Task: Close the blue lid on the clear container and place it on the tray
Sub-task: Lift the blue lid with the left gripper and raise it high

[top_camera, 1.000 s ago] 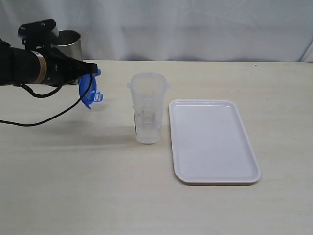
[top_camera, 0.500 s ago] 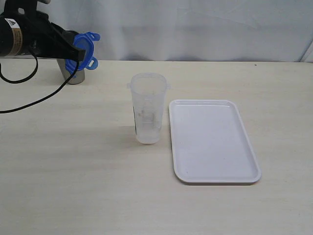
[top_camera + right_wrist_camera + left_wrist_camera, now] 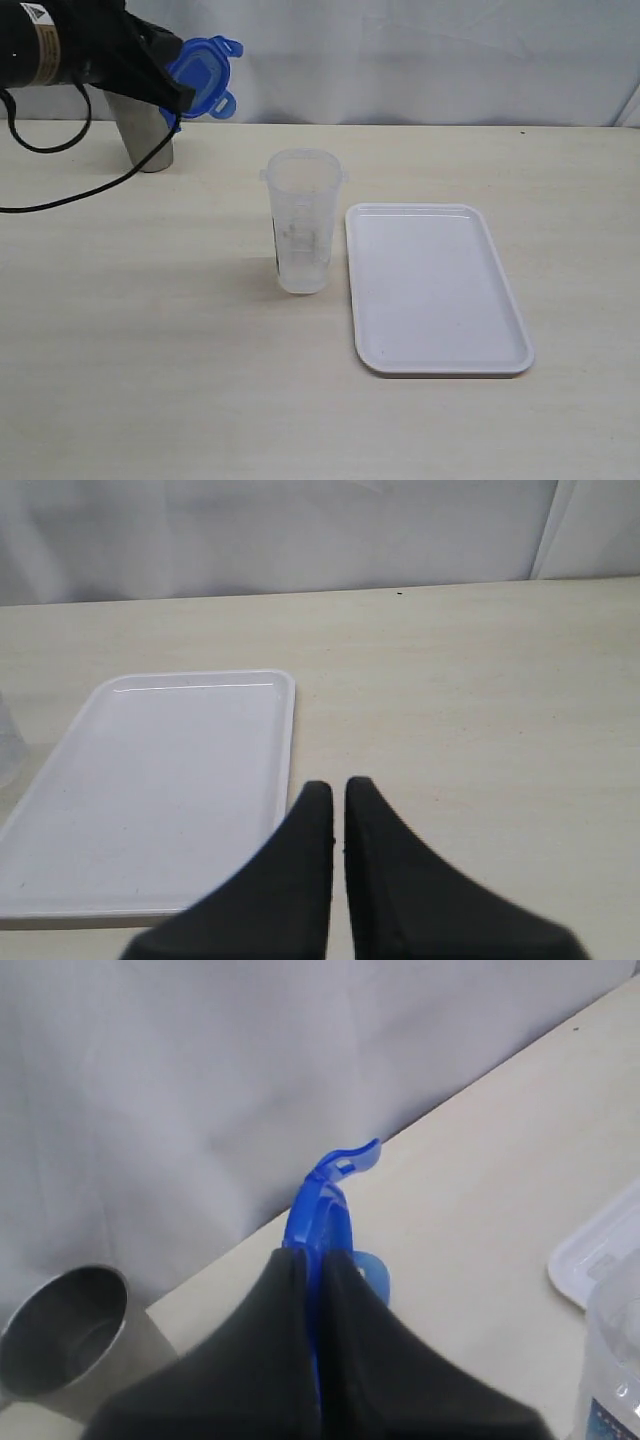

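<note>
My left gripper point(image 3: 172, 92) is shut on the blue lid point(image 3: 203, 78), holding it high in the air at the back left, above and left of the clear container point(image 3: 303, 220). In the left wrist view the blue lid point(image 3: 322, 1215) is pinched edge-on in the left gripper point(image 3: 316, 1258), and a corner of the clear container point(image 3: 612, 1360) shows. The container stands upright and uncovered just left of the white tray point(image 3: 434, 287). My right gripper point(image 3: 338, 788) is shut with nothing in it, off the near edge of the tray point(image 3: 160, 780); it does not show in the exterior view.
A shiny steel cup point(image 3: 143, 135) stands at the back left under the left arm, seen too as the steel cup point(image 3: 70, 1335) in the left wrist view. A black cable point(image 3: 70, 195) hangs from that arm. A white curtain closes off the table's far edge.
The left gripper has lifted the blue lid higher and carried it a little to the right. The container and tray have not moved.
</note>
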{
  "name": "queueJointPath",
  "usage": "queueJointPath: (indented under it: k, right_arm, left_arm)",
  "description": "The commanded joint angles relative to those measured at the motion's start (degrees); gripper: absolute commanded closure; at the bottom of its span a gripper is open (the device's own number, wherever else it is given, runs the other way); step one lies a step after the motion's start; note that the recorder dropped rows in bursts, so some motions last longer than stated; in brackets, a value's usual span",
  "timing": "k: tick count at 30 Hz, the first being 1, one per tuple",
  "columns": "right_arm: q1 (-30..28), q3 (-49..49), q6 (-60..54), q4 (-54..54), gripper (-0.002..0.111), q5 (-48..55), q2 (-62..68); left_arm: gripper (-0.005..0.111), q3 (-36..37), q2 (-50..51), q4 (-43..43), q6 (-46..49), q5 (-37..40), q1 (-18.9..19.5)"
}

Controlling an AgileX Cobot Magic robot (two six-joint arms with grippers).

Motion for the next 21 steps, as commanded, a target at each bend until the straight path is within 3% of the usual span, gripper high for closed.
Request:
queueJointPath:
  k: [1,4,11,21]
  right_arm:
    - [-0.3,0.2,0.0,0.2,0.104,-0.7,-0.3]
    - [-0.3,0.2,0.0,0.2,0.104,-0.7,-0.3]
    - [-0.3,0.2,0.0,0.2,0.104,-0.7,-0.3]
    - [-0.3,0.2,0.0,0.2,0.104,-0.7,-0.3]
  left_arm:
    - [0.107,-0.4,-0.5,0.0,6.0,11.8,-5.9]
    - [0.107,-0.4,-0.5,0.0,10.1,16.5,-9.2]
    - [0.107,-0.4,-0.5,0.0,16.2,16.7,-13.6]
    - [0.107,-0.4,-0.5,0.0,17.0,12.6,-14.7]
